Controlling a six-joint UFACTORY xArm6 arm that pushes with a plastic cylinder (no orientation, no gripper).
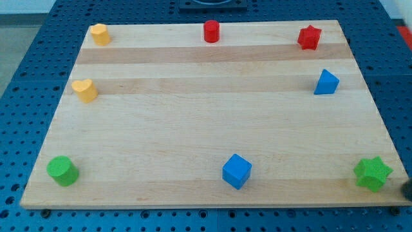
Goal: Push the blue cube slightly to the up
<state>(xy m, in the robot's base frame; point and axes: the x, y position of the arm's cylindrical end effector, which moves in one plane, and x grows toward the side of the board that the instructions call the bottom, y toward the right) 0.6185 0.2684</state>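
Observation:
The blue cube [236,171] sits near the bottom edge of the wooden board [206,129], a little right of the middle. A dark blurred shape [407,188] shows at the view's right edge, just right of the green star [373,173]. It looks like my rod, cut off by the frame, and its tip cannot be made out clearly. It is far to the right of the blue cube and apart from it.
A blue wedge-shaped block [326,82] sits at the right. A red star [309,37], a red cylinder [211,31] and a yellow block [100,33] line the top edge. A yellow heart [84,90] is at the left and a green cylinder [62,171] at the bottom left.

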